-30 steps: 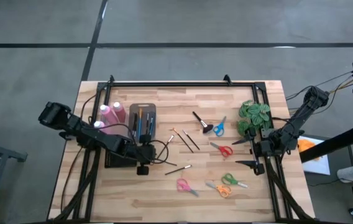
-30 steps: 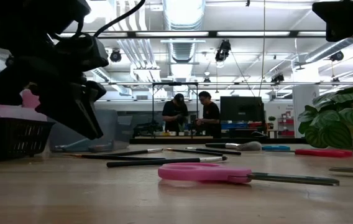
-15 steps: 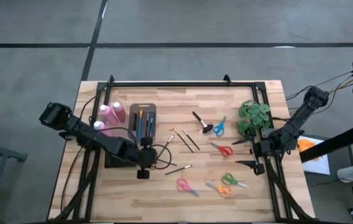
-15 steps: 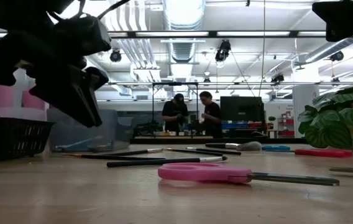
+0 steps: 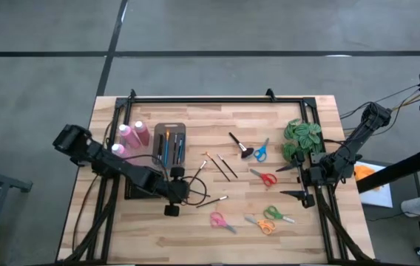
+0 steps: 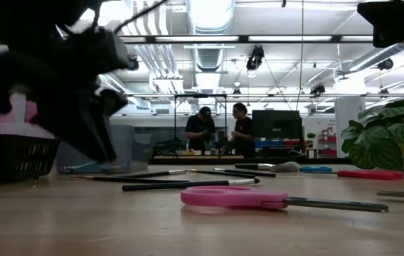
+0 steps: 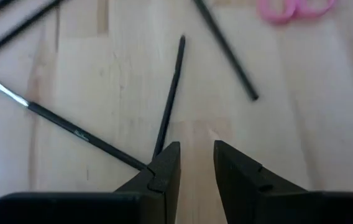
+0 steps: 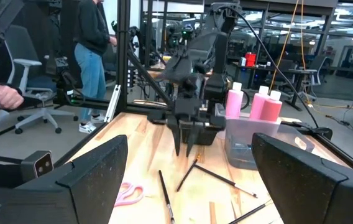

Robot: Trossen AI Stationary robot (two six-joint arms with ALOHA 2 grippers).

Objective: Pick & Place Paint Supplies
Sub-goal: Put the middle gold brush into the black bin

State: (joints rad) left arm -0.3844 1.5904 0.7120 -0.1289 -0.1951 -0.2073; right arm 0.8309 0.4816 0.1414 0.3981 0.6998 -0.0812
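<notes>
Light wooden plank table [image 5: 195, 236] on grey concrete floor; workshop room behind, two people [image 6: 220, 130] standing far off. Left gripper [image 5: 171, 202] hovers over loose paintbrushes [image 5: 211, 201] mid-table, jaws narrowly parted, holding nothing. Pink bottles [image 5: 132, 134] sit far left beside a clear bin. Right gripper [image 5: 296, 182] waits at right edge, jaws spread wide.

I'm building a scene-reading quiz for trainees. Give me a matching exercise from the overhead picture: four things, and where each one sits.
Things:
1. pink bottles
2. blue scissors
3. pink scissors
4. plant

Places:
A. next to the right gripper
B. beside the clear bin
C. beside the stubby black brush
D. on bare wood, the scissors nearest the left gripper

Pairs: 1-B, 2-C, 3-D, 4-A
</notes>
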